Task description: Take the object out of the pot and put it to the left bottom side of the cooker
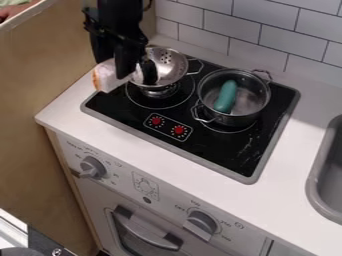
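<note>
The gripper (136, 76) hangs at the upper left, over the cooker's back-left corner and in front of the silver colander. It is shut on a white object with an orange edge (105, 76), which sticks out to the left of the fingers. The steel colander (171, 64) stands on the back-left burner, its left part hidden by the gripper. On the right burner is a metal pot (248, 119) with a teal-green oblong object (226, 96) lying inside. The black cooker (220, 150) is set into the white counter.
A tiled wall (260, 25) runs behind the cooker, and a tan panel (40, 65) borders the counter on the left. A grey sink (319, 182) is at the right edge. Below the counter's front edge are oven knobs (200, 225).
</note>
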`<state>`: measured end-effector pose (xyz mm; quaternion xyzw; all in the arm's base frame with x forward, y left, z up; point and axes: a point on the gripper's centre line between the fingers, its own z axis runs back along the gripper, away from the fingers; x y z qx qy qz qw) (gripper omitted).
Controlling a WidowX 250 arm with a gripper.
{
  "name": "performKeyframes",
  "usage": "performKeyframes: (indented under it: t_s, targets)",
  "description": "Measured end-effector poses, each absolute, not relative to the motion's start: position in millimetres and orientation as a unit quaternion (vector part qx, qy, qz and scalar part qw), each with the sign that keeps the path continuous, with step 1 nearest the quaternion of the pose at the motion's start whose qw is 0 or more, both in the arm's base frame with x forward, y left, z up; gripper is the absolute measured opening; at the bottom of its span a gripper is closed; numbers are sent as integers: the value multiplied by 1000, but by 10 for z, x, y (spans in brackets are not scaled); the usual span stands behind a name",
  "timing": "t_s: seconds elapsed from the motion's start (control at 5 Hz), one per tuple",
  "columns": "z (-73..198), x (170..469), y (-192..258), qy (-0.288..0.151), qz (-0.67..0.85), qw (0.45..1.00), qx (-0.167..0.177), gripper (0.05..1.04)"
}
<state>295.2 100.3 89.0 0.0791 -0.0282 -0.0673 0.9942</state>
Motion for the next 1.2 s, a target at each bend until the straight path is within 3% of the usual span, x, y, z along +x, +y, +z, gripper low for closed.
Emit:
performKeyframes:
  t_s: [0.4,1.2]
  targets:
    - [676,2831,1033,-29,-62,993,92,538]
    - [507,2839,1059,-38,-38,993,104,538]
